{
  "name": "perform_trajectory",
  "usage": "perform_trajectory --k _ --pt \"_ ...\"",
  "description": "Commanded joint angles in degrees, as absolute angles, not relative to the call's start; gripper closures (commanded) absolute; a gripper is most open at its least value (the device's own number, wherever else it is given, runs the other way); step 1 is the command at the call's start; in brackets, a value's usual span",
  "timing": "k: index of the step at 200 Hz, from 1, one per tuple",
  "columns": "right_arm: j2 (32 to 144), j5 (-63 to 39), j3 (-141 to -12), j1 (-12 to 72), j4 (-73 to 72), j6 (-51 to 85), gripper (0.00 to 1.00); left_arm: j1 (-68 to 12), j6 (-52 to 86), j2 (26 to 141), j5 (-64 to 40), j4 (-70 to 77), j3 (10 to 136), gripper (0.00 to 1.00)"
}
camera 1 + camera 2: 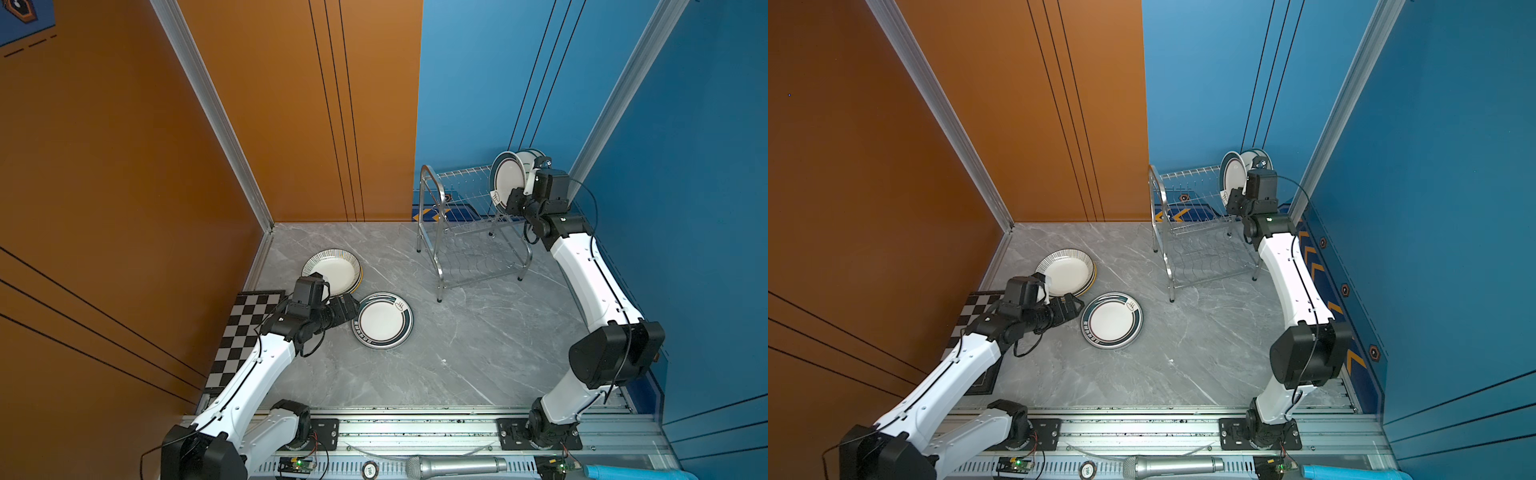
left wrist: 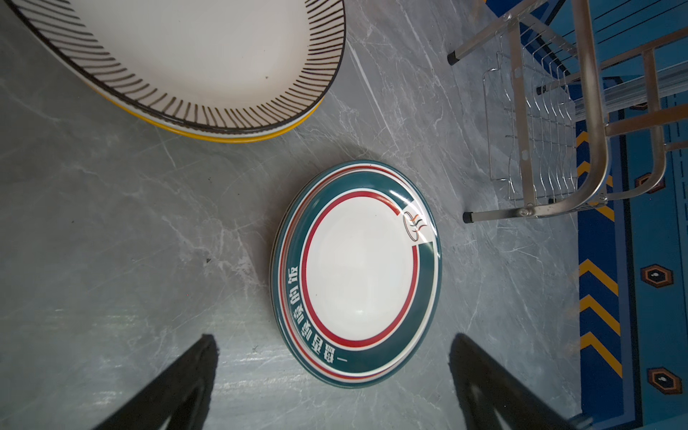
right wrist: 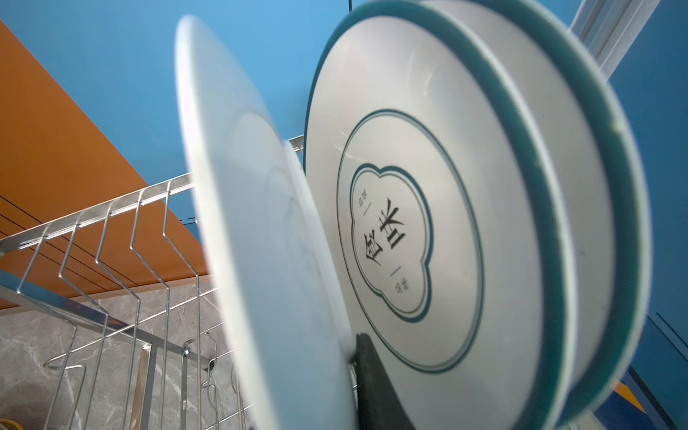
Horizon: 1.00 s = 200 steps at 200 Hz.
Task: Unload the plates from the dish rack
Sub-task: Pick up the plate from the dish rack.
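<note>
On the dish rack (image 1: 469, 232) top tier, right claw (image 1: 512, 201) is pinching a teal-banded plate (image 1: 506, 176), risking toppling neighbouring plates (image 3: 428, 231) crowded just behind.

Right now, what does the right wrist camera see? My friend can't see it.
A blurry white plate stands on edge at a wire rack, with two teal-rimmed plates behind it. The end effector's black finger sits between the nearest two. A blue wall and an orange wall are behind.
</note>
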<state>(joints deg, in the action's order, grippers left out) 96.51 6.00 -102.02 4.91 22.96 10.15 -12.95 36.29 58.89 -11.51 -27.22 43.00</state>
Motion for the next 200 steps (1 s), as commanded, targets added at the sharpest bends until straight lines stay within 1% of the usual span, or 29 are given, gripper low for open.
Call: perform_trajectory --k 1,55,93,99,149,182,200 --pt "94.22 4.19 -101.36 4.61 21.89 9.58 0.87 -12.48 36.74 59.07 -9.98 -26.91 41.86 0.02" --pt "94.04 3.65 -101.29 4.31 21.8 9.63 0.9 -12.51 36.83 59.02 -9.36 -26.92 41.7 0.02" --pt "93.38 3.86 -101.35 3.87 21.8 9.41 0.97 -12.56 36.9 59.75 -10.27 -26.93 41.94 0.02" --pt "93.25 3.83 -101.34 3.78 21.76 9.32 1.0 -12.55 36.99 59.85 -10.24 -26.93 41.95 0.02" --pt "92.01 4.28 -101.18 3.3 21.17 9.09 1.0 -12.81 38.22 59.66 -8.84 -26.88 41.99 0.02" --pt "88.71 4.41 -98.11 3.16 16.64 8.97 1.0 -12.98 38.77 59.63 -8.47 -26.92 41.77 0.02" --pt "86.85 4.35 -96.94 3.16 14.16 9.07 1.0 -13.5 40.63 59.64 -6.3 -26.73 41.48 0.02"
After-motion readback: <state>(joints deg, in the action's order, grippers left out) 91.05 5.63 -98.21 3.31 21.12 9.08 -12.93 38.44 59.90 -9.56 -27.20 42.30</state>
